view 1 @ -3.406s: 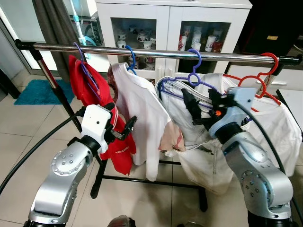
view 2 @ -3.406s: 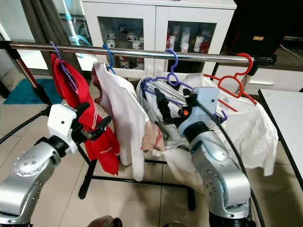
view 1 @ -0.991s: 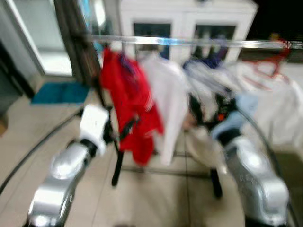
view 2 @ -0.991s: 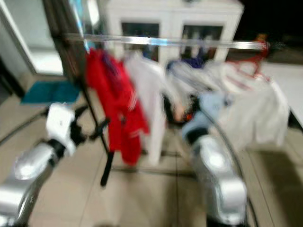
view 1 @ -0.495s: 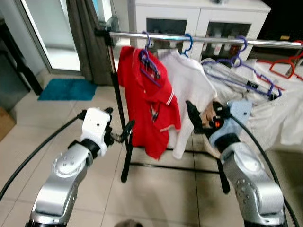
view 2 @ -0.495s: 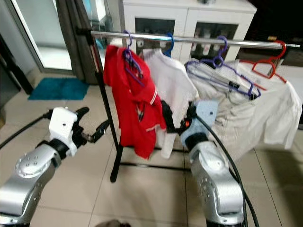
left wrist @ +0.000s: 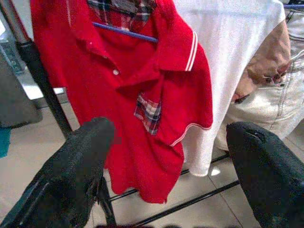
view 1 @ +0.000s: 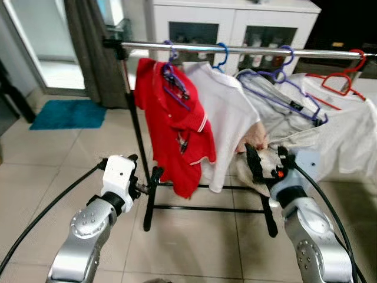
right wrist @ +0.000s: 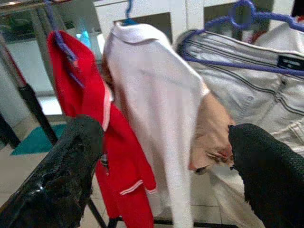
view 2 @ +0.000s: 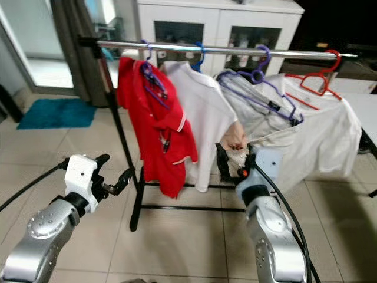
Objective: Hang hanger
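- We take the rail (view 1: 235,49), a chrome bar on a black stand, as our landmark.
- Four hangers hook over the rail. From its curtain end: a purple hanger (view 1: 174,75) carrying a red polo shirt (view 1: 177,127); a blue hanger (view 1: 221,56) carrying a white T-shirt (view 1: 227,121); a second purple hanger (view 1: 287,82) carrying pale grey trousers (view 1: 277,118); a red hanger (view 1: 340,79) carrying a white shirt (view 1: 353,135).
- All four hooks sit on the rail; the trousers hang tilted, sloping down away from the curtain end.
- The left gripper (view 1: 148,181) is held low, below the rail and just in front of the stand's upright post. Its fingers (left wrist: 76,171) are spread wide with nothing between them; the wrist view faces the red polo shirt.
- The right gripper (view 1: 266,166) is below the rail, near the hem of the white T-shirt and the trousers. Its fingers (right wrist: 61,175) are also wide apart and hold nothing.
- Behind the rail stands a white cabinet (view 1: 235,23) with glass doors.
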Robot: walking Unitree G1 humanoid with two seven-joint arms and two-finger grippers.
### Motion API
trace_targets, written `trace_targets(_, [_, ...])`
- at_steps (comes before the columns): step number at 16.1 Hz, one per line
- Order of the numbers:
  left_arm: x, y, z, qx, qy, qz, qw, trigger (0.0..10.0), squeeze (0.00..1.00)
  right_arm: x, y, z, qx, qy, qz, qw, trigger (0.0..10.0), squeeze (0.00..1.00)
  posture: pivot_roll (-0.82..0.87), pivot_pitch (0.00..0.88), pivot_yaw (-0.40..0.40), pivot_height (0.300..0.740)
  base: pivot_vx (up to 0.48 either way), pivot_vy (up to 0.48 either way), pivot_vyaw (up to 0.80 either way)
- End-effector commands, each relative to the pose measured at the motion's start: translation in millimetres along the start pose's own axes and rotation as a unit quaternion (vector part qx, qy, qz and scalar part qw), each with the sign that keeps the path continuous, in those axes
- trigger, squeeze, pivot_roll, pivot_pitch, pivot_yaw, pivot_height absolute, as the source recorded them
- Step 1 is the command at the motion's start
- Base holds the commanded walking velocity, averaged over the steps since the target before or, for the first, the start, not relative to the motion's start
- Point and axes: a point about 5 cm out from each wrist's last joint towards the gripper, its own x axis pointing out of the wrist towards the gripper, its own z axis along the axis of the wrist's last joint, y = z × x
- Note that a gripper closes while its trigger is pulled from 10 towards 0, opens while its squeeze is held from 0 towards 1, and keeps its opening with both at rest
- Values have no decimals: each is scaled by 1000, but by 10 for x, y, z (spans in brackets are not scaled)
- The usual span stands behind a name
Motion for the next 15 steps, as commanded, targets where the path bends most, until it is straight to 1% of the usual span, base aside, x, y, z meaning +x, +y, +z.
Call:
trace_targets(1, [18, -32, -14, 5, 0, -1, 1000, 10000, 0, 0, -34, 12, 4, -5, 3, 1000, 10000, 0, -33, 0, -9, 740, 311, 0, 0])
trace_targets(3, [79, -61, 33, 12, -13, -9, 1000, 10000, 0, 49, -30, 49, -13, -12, 17, 1000, 10000, 0, -34, 0, -12, 740, 322, 0, 0])
trace_targets(5, [120, -75, 72, 17, -21, -15, 1000, 10000, 0, 100, -25, 85, -21, -17, 21, 999, 10000, 0, -31, 0, -13, 740, 322, 0, 475])
trace_targets(6, [166, -79, 159, 30, -33, -26, 999, 10000, 0, 180, 6, 161, -24, -30, 23, 999, 10000, 0, -20, 0, -8, 740, 330, 0, 800])
trace_targets(8, [189, -66, 244, 39, -44, -32, 998, 10000, 0, 234, 61, 221, -11, -41, 23, 999, 10000, 0, -20, 0, -3, 740, 330, 0, 0])
trace_targets(9, [195, -54, 278, 41, -50, -33, 997, 10000, 0, 247, 106, 257, -10, -47, 32, 998, 10000, 0, -21, 0, 5, 740, 330, 0, 0])
trace_targets(10, [206, -40, 313, 44, -56, -35, 997, 10000, 0, 259, 181, 302, -13, -53, 54, 997, 10000, 0, -20, 0, 15, 740, 330, 0, 0])
trace_targets(12, [210, -38, 336, 50, -58, -43, 996, 10000, 0, 275, 311, 355, -34, -55, 97, 993, 10000, 0, -20, 0, 24, 740, 332, 0, 0])
trace_targets(14, [205, -34, 336, 51, -58, -45, 996, 10000, 0, 304, 375, 401, -46, -61, 115, 990, 10000, 0, -25, 0, 29, 740, 332, 0, 0])
trace_targets(15, [215, -29, 339, 53, -58, -47, 996, 10000, 0, 324, 435, 448, -47, -67, 132, 988, 10000, 0, -31, 0, 34, 740, 330, 0, 519])
